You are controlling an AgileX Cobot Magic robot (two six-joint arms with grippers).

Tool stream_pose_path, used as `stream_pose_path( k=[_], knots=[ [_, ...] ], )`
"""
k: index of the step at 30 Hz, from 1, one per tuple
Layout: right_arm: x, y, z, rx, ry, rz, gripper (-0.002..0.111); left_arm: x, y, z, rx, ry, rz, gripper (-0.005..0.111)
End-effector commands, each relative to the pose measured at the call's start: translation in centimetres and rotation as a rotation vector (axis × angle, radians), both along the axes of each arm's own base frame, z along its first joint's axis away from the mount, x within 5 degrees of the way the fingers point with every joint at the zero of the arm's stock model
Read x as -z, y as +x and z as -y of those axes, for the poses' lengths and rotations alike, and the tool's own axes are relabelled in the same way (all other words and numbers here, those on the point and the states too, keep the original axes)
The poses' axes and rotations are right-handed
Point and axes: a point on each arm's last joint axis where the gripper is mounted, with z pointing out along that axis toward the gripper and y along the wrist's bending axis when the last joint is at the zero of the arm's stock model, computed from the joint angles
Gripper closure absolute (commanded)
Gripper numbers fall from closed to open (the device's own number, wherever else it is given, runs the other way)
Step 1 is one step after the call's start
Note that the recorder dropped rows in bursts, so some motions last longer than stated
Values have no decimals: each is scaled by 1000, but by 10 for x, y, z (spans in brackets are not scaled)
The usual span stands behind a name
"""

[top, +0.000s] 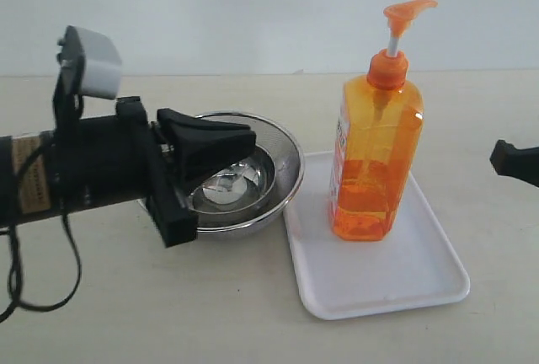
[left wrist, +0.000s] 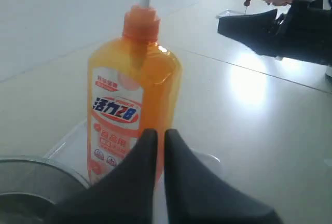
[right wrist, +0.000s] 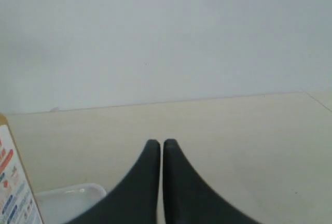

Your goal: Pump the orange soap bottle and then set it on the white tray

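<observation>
Bottle stands upright on the middle of the tray, right of centre in the exterior view. Its pump is raised on the white stem, spout pointing right. Nothing touches it.

The left gripper hangs at centre left over the steel bowl, near the bottle and aimed at its label side. Its two black fingers are pressed together with nothing between them (the left wrist view shows only a hairline seam). The right gripper just pokes in at the right edge, well apart from the bottle. Its own wrist view shows its fingers likewise together and empty.

By the look of it the placing is met. A raised head does not tell whether the pump was pressed, so the step in hand is likely backing off. To do that well, draw the left arm straight back along its own line, toward frame left, rather than sweeping sideways. The bottle is tall on a narrow foot, and a nudge high up would probably tip it. Keep clear of the bowl's rim below. If a press is owed, come down squarely on the pump's top while the other gripper steadies the body.
</observation>
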Motion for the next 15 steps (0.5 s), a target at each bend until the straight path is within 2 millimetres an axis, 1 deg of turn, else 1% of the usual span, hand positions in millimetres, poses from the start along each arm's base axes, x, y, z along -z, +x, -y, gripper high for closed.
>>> stream_pose_path(
  k=[1, 6, 10, 12, 15],
  knots=[
    [7, -14, 9, 10, -13, -16, 109, -10, -30, -16, -16, -62, 15, 102],
    [16, -23, 13, 7, -13, -58, 109, -20, -61, -34, -48, -134, 51, 102],
    [19, -23, 12, -3, -10, -87, 109, -28, -79, -42, -48, -191, 65, 102],
    [19, -23, 12, -3, -10, -87, 109, -30, -85, -45, -48, -221, 58, 102],
    [19, -23, 12, -3, -10, -87, 109, -29, -97, -50, -40, -279, -24, 102]
  ],
)
